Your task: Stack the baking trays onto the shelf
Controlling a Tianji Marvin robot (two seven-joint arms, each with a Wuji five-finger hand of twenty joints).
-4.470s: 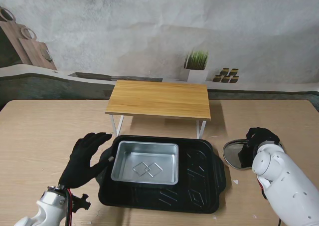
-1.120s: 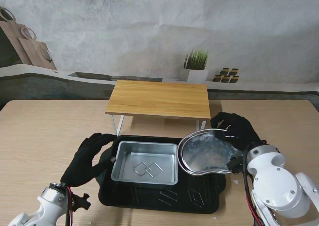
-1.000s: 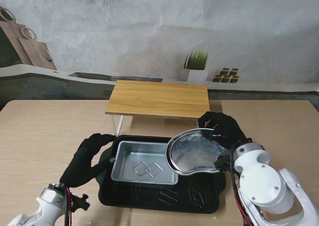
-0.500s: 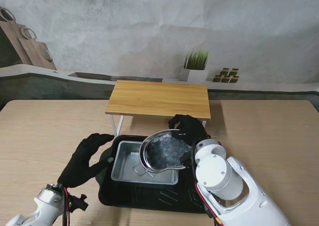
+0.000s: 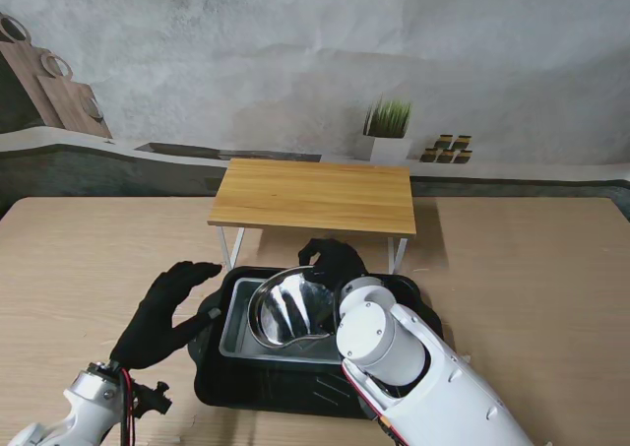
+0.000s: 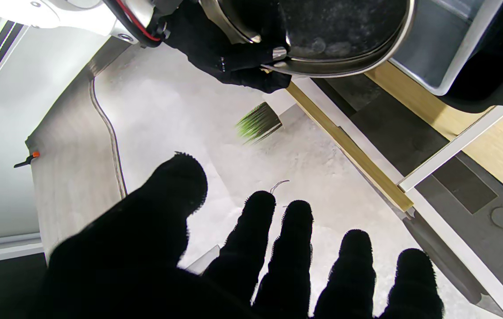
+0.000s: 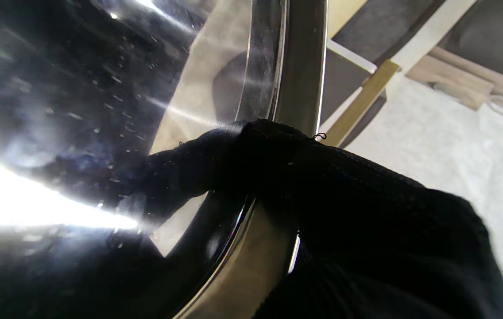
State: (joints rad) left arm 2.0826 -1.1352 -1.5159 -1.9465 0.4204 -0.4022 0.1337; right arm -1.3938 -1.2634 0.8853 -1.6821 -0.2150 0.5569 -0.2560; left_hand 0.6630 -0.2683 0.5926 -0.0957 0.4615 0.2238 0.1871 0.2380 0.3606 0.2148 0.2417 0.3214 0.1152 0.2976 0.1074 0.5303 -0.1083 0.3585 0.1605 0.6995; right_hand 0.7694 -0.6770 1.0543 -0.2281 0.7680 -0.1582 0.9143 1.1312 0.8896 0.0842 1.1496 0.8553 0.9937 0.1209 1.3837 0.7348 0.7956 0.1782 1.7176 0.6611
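Since a moment ago, right hand (image 5: 330, 259) has carried round metal pan (image 5: 288, 310) leftward — now tilted over silver rectangular tray (image 5: 236, 323), which sits inside black baking tray (image 5: 409, 313) on table (image 5: 79, 259). Fingers clamp pan rim. Left hand (image 5: 167, 308) spread wide, holding nothing, beside black tray's left edge. Wooden shelf (image 5: 315, 195) farther from me — bare top.

Glossy metal round pan (image 5: 288, 311), matt black tray (image 5: 325, 392), smooth wooden shelf (image 5: 315, 196).
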